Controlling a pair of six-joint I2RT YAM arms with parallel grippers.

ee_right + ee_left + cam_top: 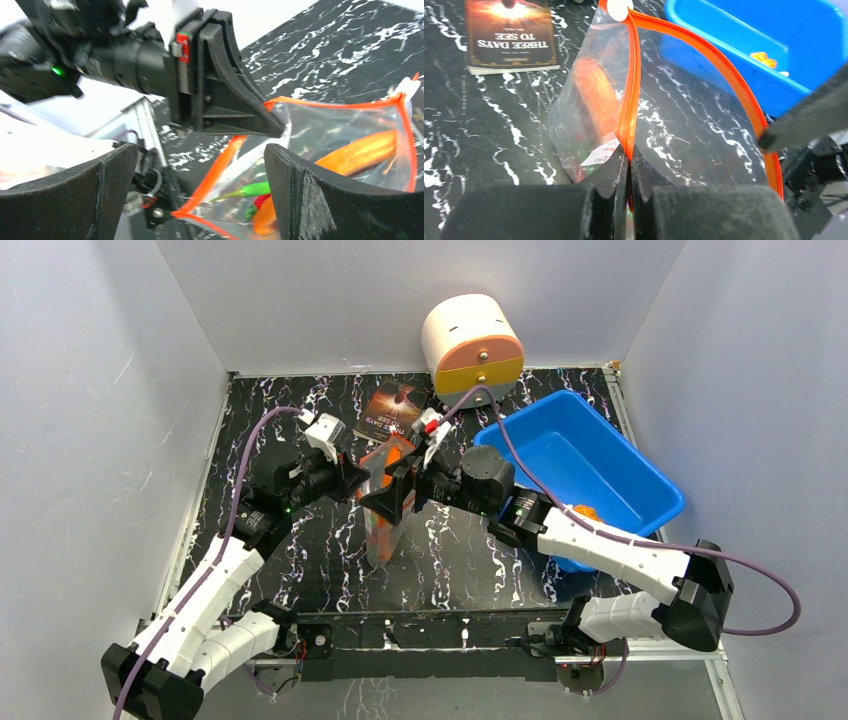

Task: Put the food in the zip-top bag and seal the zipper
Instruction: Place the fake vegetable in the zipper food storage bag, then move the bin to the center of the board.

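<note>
My left gripper (629,152) pinches the zipper (634,75) to steady the zip-top bag (566,127) (food (596,97) inside) for sealing; my right gripper (197,155) gapes empty.

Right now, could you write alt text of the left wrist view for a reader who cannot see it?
The left tool is shut on the red-orange zipper of a clear zip-top bag, whose mouth stands open and which holds an orange carrot. A book lies at upper left and a blue bin at upper right.
</note>
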